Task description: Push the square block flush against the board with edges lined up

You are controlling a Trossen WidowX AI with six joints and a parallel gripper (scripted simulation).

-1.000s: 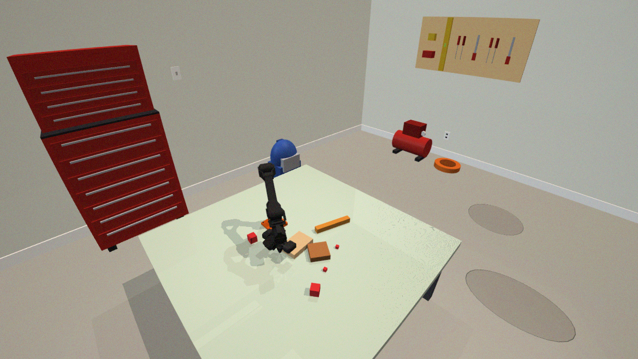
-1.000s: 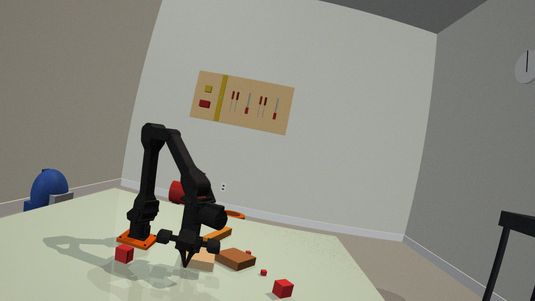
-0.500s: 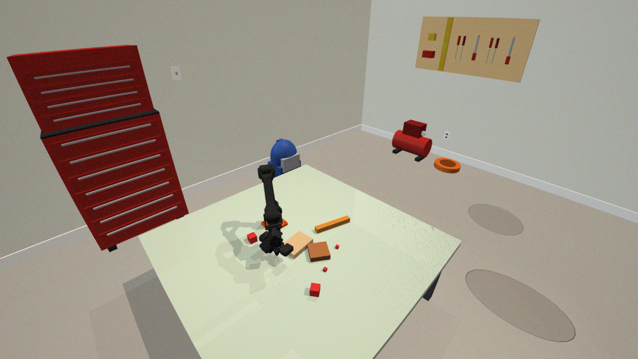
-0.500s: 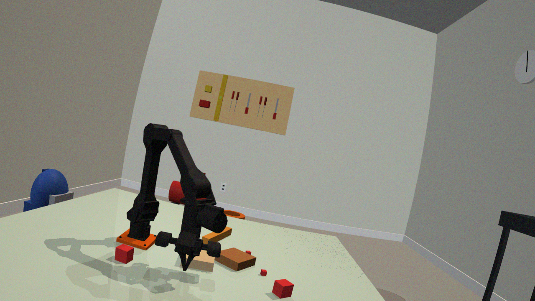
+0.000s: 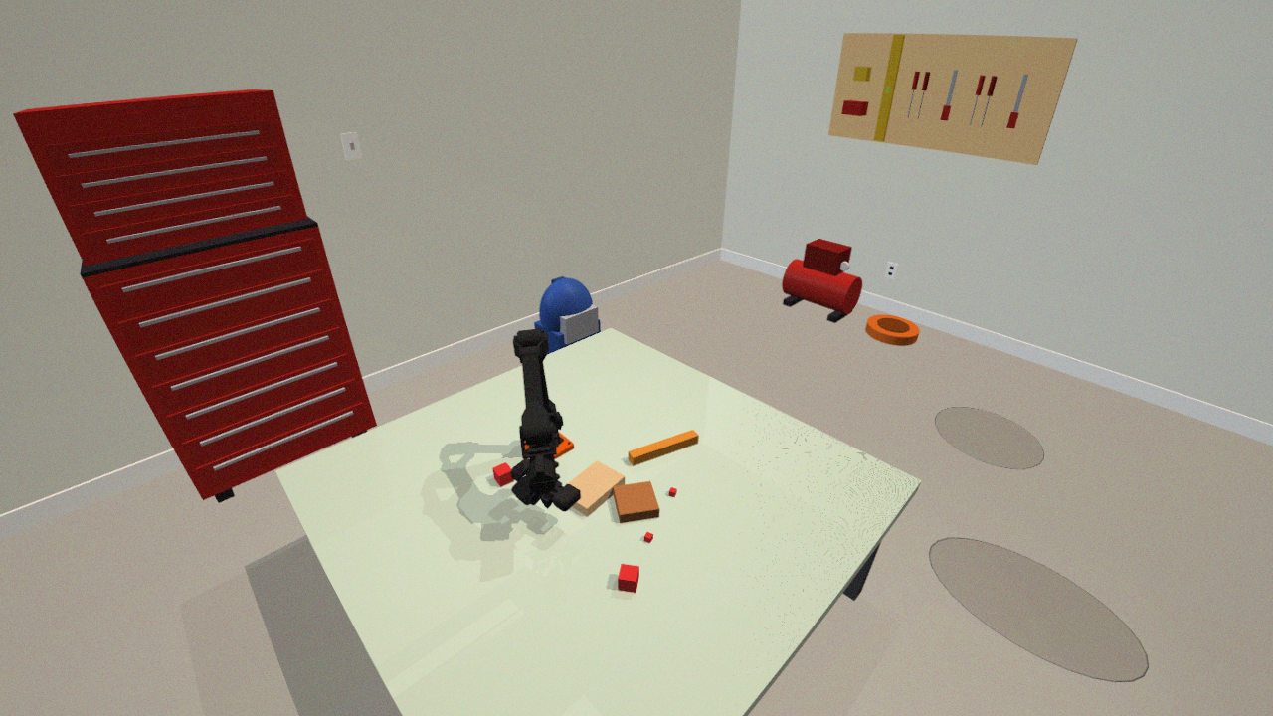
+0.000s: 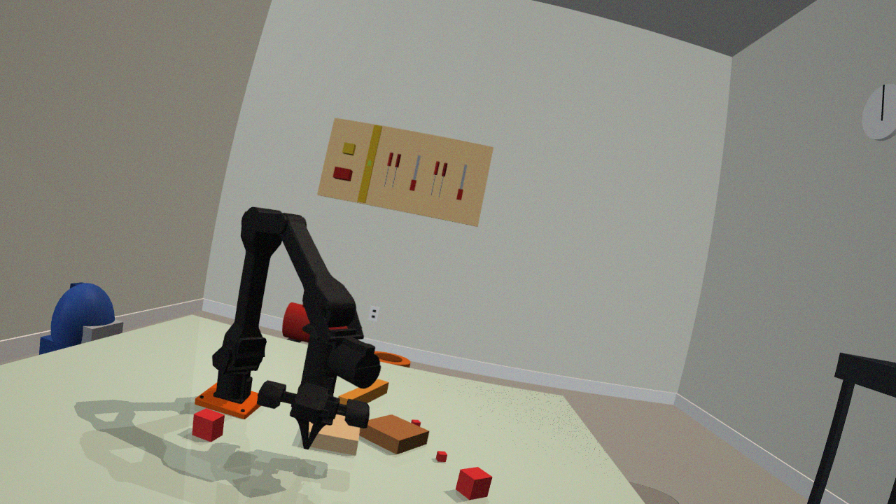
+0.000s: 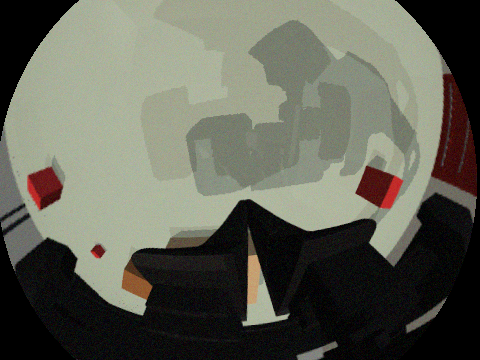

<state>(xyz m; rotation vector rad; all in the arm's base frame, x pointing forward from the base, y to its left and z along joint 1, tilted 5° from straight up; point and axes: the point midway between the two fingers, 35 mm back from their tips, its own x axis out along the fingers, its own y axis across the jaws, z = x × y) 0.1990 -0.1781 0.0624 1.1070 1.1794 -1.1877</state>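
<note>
The tool (image 5: 544, 503) (image 6: 306, 445) (image 7: 244, 204) was shut, its fingertips together and nothing between them. It pointed down, low over the table (image 5: 756, 552) (image 6: 532, 438) (image 7: 100, 100), right by the end of the pale board (image 5: 598, 484) (image 6: 339, 444) (image 7: 192, 242) away from the block; whether it touched the board could not be told.

The board lay flat. Just beyond it sat the square block (image 5: 636, 501) (image 6: 394, 431) (image 7: 136, 284), brown and also flat on the table. The two came close at a corner, perhaps touching, but their facing sides stood at an angle, with a wedge of table between them, so no whole side of the block met the board.

Past the block were two tiny red cubes, a farther one (image 5: 672, 491) (image 6: 415, 422) and a nearer one (image 5: 647, 537) (image 6: 442, 456) (image 7: 98, 251). A larger red cube (image 5: 628, 578) (image 6: 473, 483) (image 7: 45, 187) rested beyond the nearer one. Another large cube (image 5: 502, 473) (image 6: 208, 425) (image 7: 379, 186), also red, stood near the orange base plate (image 5: 563, 445) (image 6: 249, 410). An orange bar (image 5: 662, 447) (image 6: 364, 393) lay apart from the board. Off the table, a red cabinet (image 5: 222, 313) (image 7: 457, 130) stood near one wall.
</note>
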